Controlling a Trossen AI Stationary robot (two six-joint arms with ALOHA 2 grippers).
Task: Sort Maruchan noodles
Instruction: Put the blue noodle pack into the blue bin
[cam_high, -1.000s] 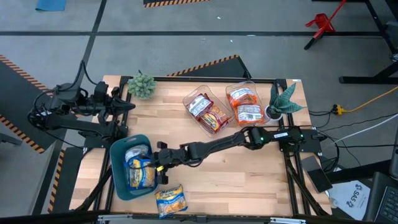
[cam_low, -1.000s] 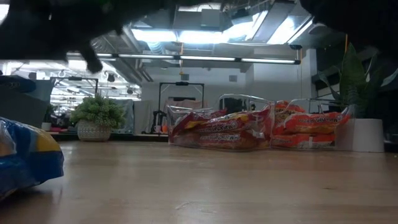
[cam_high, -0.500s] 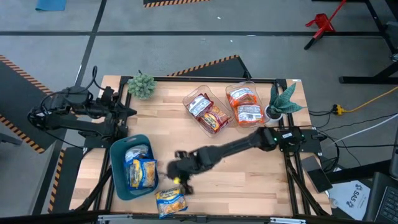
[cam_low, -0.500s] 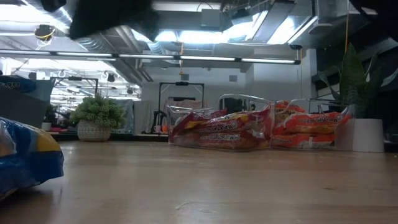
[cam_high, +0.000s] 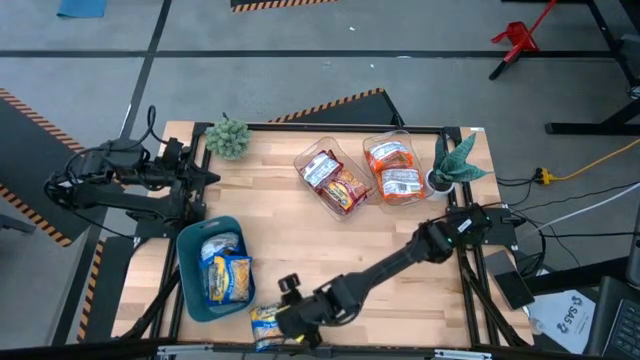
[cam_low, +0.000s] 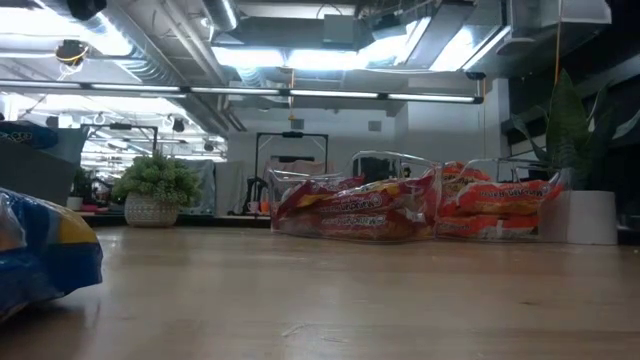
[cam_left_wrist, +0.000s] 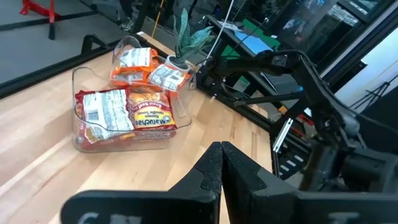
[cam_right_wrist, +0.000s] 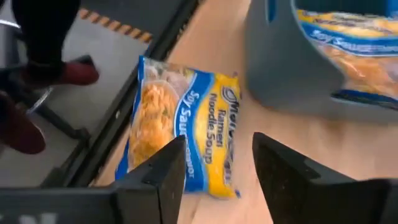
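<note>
We see bare wooden tabletop (cam_high: 420, 300) between the blue plastic bin (cam_high: 190, 248) at the front left and two clear plastic trays (cam_high: 355, 172) at the back; the right arm (cam_high: 400, 262) crosses it diagonally.

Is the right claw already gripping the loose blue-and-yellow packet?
No, the right claw hangs open above the packet, which lies flat on the table.
</note>
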